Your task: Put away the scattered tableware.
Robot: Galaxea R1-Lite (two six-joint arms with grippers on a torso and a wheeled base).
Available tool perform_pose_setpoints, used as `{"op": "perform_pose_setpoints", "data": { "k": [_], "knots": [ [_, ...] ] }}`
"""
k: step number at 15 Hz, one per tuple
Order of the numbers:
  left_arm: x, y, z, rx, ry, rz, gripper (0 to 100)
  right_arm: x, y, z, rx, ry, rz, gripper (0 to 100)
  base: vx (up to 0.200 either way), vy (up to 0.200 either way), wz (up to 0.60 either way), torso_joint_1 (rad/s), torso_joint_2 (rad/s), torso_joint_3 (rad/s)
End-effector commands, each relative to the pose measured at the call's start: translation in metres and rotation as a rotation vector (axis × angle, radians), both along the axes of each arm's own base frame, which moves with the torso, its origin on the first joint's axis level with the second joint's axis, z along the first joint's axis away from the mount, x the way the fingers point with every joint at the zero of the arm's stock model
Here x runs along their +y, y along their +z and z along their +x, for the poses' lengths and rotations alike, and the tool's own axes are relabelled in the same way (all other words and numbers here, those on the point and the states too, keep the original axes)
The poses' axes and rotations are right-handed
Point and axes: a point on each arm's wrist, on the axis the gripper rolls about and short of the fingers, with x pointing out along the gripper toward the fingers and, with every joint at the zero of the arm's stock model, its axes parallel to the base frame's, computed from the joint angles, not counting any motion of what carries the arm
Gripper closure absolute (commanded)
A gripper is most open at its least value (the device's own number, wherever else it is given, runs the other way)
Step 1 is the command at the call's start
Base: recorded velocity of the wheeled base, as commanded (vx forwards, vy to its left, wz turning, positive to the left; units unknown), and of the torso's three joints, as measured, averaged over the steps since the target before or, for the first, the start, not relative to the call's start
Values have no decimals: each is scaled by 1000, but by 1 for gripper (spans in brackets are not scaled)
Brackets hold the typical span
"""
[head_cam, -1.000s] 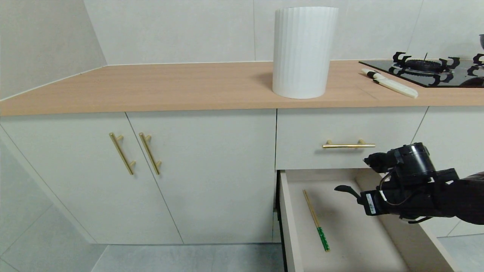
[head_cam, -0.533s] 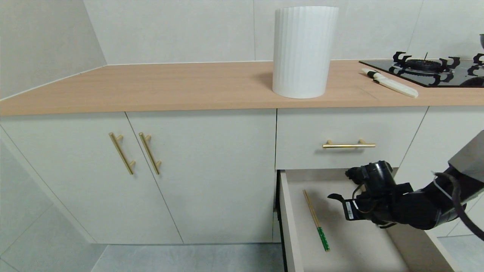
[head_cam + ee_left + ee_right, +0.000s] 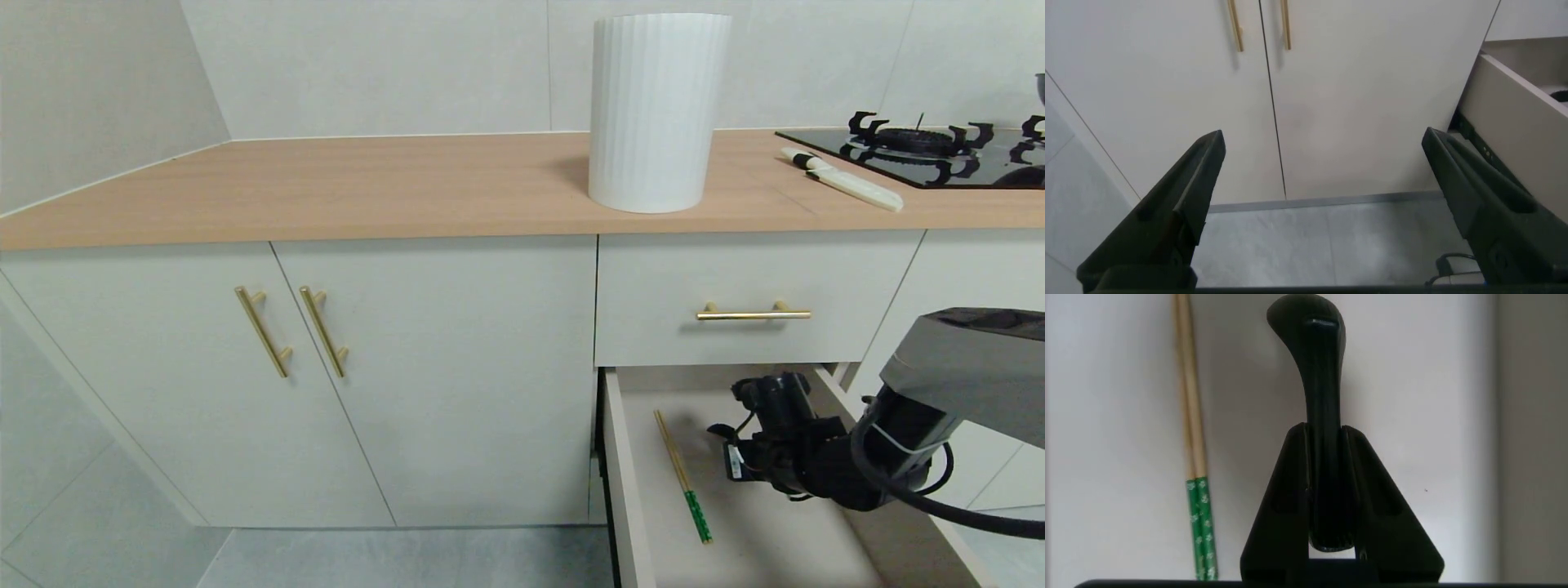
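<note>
The lower drawer [image 3: 622, 482] under the counter stands pulled open. A pair of wooden chopsticks [image 3: 682, 476] with green ends lies on its floor near the left wall, and my right wrist view has the same chopsticks [image 3: 1192, 433] beside my held item. My right gripper [image 3: 739, 452] hangs low inside the drawer, shut on a black spoon [image 3: 720, 429] whose rounded end points toward the chopsticks. From the wrist, the spoon [image 3: 1308, 343] sticks out between the shut fingers [image 3: 1288, 469] of that gripper [image 3: 1324, 437]. My left gripper [image 3: 1324, 143] is open in front of the cabinet doors, holding nothing.
On the wooden counter stand a tall white ribbed container [image 3: 657, 110] and a white knife [image 3: 845, 181] beside the black stove [image 3: 922, 147]. The upper drawer with a gold handle [image 3: 753, 314] is closed. Two cabinet doors with gold handles [image 3: 294, 331] lie to the left.
My right arm has dropped and moved left, carrying the black spoon deeper into the open drawer and closer to the chopsticks. The chopsticks have not moved.
</note>
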Motion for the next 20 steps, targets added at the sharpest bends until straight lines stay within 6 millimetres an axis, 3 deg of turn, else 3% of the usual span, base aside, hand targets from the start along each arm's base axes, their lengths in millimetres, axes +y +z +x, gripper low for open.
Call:
{"op": "perform_pose_setpoints", "data": {
  "k": [1,13,14,20],
  "knots": [
    [0,0,0,2,0,0,0,0,-15,0,36,-5,-20,100,0,0,0,0,0,0],
    [0,0,0,2,0,0,0,1,-18,4,24,-25,-34,100,0,0,0,0,0,0],
    [0,0,0,2,0,0,0,1,-18,5,22,-26,-35,0,0,0,0,0,0,0],
    [0,0,0,2,0,0,0,1,-18,5,22,-26,-35,0,0,0,0,0,0,0]
  ]
}}
